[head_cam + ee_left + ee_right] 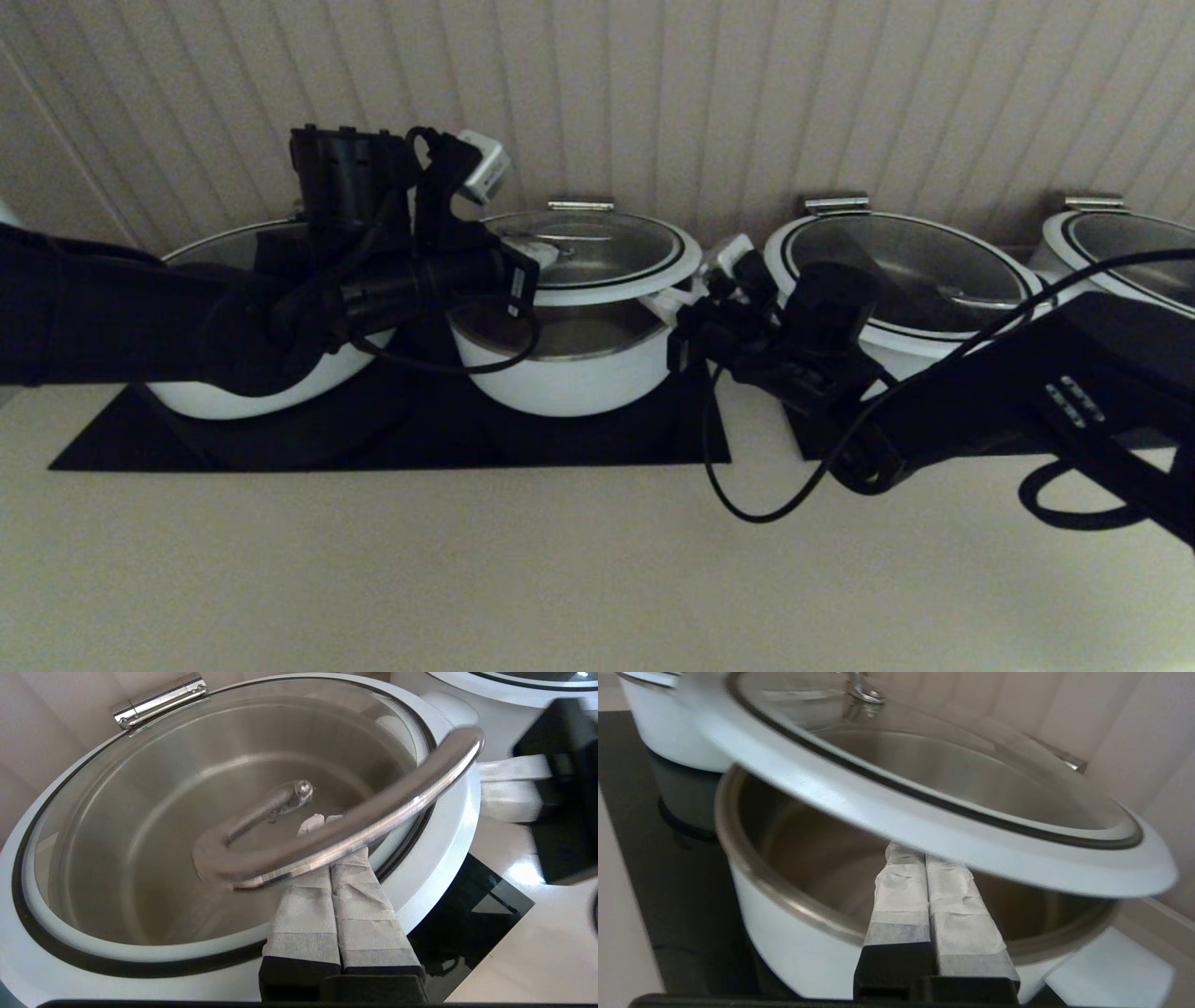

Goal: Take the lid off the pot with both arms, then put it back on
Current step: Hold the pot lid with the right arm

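Note:
The lid (597, 245), glass with a white rim and black ring, hangs tilted a little above the deep white pot (569, 373). My left gripper (534, 257) reaches in from the left. In the left wrist view it (317, 821) is shut, its taped fingers (359, 905) pressed together and hooked under the lid's curved steel handle (373, 816). My right gripper (680, 301) is at the lid's right edge. In the right wrist view it (924, 856) is shut, its fingers (901, 900) under the lid's white rim (924, 826), above the pot's steel mouth (784, 891).
A wider white pot (261, 392) stands to the left, behind my left arm. Two wider lidded pots (906, 271) (1120, 247) stand to the right. All sit on black cooktop panels (560, 439) against a ribbed wall. A cable loop (747, 504) hangs from my right arm.

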You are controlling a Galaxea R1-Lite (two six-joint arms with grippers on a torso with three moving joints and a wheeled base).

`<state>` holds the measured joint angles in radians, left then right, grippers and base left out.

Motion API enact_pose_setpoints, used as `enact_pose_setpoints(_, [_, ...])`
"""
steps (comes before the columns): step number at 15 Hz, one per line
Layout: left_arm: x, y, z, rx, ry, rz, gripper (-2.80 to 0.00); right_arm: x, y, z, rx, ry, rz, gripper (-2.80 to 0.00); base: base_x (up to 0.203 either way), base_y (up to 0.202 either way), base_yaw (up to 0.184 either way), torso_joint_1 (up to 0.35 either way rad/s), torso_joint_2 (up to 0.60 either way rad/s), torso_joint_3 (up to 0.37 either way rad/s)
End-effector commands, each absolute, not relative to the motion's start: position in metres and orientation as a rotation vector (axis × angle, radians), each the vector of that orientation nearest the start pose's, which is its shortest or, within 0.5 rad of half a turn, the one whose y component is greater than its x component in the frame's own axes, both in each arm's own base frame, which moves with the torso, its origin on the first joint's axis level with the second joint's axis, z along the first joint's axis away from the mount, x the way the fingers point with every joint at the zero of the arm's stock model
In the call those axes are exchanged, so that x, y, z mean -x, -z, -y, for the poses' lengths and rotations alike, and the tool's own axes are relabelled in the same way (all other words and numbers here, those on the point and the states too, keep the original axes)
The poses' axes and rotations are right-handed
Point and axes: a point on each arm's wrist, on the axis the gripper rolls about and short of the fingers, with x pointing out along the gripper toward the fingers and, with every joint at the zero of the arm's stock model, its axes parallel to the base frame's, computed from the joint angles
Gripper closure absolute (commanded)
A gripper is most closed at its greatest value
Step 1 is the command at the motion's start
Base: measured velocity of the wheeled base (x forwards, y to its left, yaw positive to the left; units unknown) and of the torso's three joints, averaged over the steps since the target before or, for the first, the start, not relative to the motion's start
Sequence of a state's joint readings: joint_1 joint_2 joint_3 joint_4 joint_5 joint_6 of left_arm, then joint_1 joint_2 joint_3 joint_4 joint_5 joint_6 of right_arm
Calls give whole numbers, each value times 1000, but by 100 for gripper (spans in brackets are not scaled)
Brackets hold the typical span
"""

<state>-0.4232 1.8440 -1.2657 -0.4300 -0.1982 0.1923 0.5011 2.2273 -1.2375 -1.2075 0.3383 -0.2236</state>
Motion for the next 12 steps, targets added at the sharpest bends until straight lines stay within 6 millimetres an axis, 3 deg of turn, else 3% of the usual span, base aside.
enact_pose_setpoints(1, [-336, -242, 156, -203, 633, -87, 0, -392, -149, -224, 191, -807, 324, 0, 0, 0, 0, 0, 0, 0])
enact_pose_setpoints(5, [-334, -242, 155, -209, 631, -85, 0, -395, -148, -225, 190, -806, 329, 0, 0, 0, 0, 0, 0, 0])
enact_pose_setpoints(12, [-325, -239, 129, -221, 585, -120, 0, -395, -153, -224, 190, -799, 346, 0, 0, 0, 0, 0, 0, 0])
